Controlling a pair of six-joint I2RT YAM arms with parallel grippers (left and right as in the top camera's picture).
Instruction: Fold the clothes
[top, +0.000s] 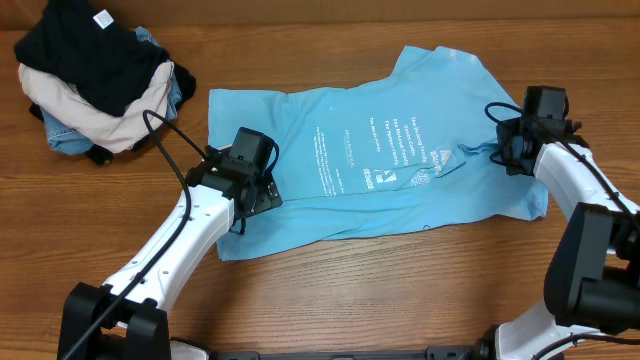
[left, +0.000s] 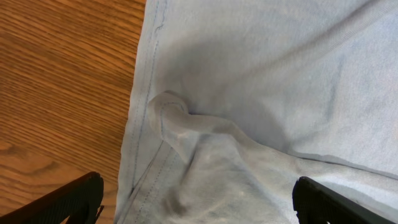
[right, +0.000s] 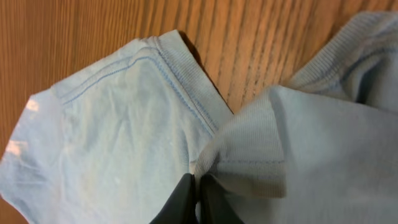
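The clothes (top: 380, 160) are a light blue T-shirt with white print, spread across the middle of the wooden table. My left gripper (top: 256, 193) hovers over the shirt's left part near its hem, jaws wide open. In the left wrist view a raised wrinkle of shirt (left: 186, 130) lies between the open fingers (left: 74, 199). My right gripper (top: 505, 150) is at the shirt's right end. In the right wrist view it (right: 199, 186) is shut, pinching a folded ribbed edge of the shirt (right: 261, 155), with wood showing just behind.
A pile of other garments (top: 95, 75), black on cream and denim blue, sits at the table's back left corner. Bare wooden table (top: 400, 290) surrounds the shirt at the front and the back.
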